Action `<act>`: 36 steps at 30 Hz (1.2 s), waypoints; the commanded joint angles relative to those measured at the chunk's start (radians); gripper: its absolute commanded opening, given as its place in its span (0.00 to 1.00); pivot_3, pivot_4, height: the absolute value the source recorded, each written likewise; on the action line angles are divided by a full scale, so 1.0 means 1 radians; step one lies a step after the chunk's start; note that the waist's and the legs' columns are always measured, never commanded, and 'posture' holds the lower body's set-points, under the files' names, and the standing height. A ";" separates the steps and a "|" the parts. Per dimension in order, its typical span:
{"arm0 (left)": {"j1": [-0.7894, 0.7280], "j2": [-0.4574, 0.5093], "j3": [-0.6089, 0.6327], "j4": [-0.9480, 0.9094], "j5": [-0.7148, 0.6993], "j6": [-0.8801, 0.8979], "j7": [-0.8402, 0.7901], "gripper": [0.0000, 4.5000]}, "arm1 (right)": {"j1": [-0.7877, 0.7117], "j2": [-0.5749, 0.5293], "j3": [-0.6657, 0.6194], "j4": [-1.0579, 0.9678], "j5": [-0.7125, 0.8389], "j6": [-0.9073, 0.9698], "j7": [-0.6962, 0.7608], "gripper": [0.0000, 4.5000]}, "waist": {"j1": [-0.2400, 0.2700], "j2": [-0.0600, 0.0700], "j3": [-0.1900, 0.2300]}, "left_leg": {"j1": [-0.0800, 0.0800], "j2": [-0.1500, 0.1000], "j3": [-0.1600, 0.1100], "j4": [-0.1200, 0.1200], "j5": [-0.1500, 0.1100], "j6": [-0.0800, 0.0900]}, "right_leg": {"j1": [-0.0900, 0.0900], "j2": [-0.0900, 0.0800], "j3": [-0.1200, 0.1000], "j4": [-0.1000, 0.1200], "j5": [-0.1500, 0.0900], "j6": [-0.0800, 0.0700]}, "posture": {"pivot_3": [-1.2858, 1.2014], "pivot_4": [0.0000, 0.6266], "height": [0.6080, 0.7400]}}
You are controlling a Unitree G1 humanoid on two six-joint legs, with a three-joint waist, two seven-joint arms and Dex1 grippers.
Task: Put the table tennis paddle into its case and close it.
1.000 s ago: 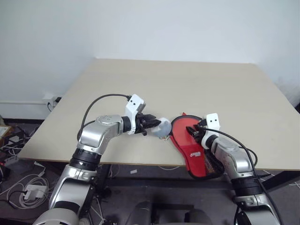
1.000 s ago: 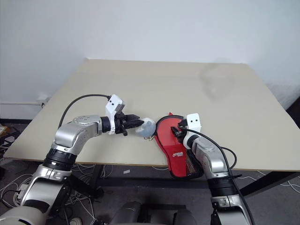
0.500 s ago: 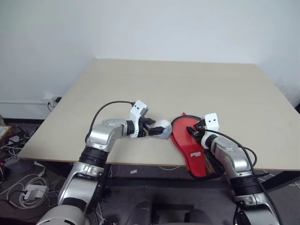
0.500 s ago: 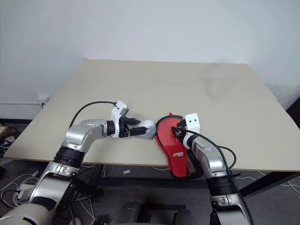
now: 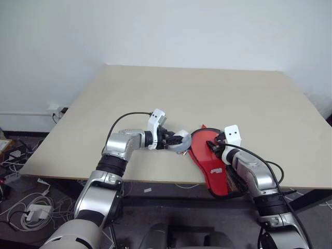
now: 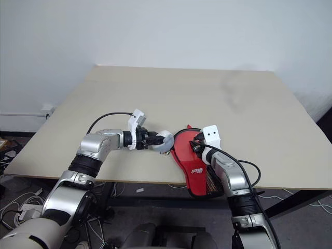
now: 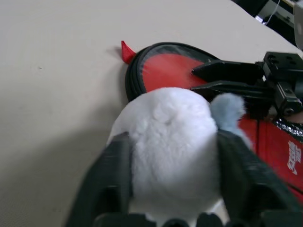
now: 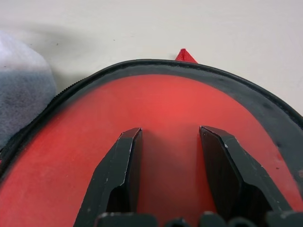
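The red case (image 5: 211, 161) sits at the table's (image 5: 218, 98) near edge, towards the right, its narrow handle end hanging over that edge. A black zipper rim runs round the head and a small red tab (image 7: 126, 51) sticks out at the far tip. The right gripper (image 8: 169, 176) rests on the red face, fingers parted with nothing between them. Just beside the case's left rim, the left gripper (image 7: 173, 182) is clamped on a fluffy white-grey plush ball (image 7: 171, 142)

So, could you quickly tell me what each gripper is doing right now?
Left gripper: shut on the white fluffy ball.
Right gripper: open, fingers over the case.
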 commanded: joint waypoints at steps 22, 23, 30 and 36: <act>-0.443 -0.087 0.092 0.661 0.190 -0.402 0.187 0.16 | 0.038 0.036 0.060 0.025 -0.022 0.224 -0.013 0.46 | 0.000 -0.016 -0.010 | 0.001 0.003 0.000 0.000 -0.001 -0.001 | 0.000 0.002 -0.001 0.000 0.000 0.000 | 0.52 0.00 0.81; -0.453 -0.096 0.095 0.679 0.195 -0.418 0.194 0.16 | 0.040 0.037 0.060 0.022 -0.023 0.226 -0.014 0.46 | 0.000 -0.017 -0.011 | 0.001 0.002 0.000 0.000 -0.001 -0.001 | 0.000 0.002 -0.001 0.000 0.000 0.000 | 0.52 0.00 0.81; -0.530 -0.199 0.150 0.765 0.212 -0.485 0.281 0.16 | 0.057 0.043 0.055 -0.011 -0.023 0.240 -0.019 0.46 | 0.000 -0.018 -0.011 | 0.000 0.003 0.000 0.000 -0.001 -0.001 | 0.000 0.002 -0.001 0.001 0.000 0.000 | 0.52 0.00 0.81; -0.563 -0.261 0.195 0.794 0.226 -0.530 0.398 0.16 | 0.086 0.054 0.073 -0.054 -0.026 0.250 -0.021 0.46 | 0.000 -0.018 -0.011 | 0.000 0.002 -0.001 0.000 -0.001 0.000 | 0.000 0.002 -0.001 0.001 0.000 0.000 | 0.52 0.00 0.81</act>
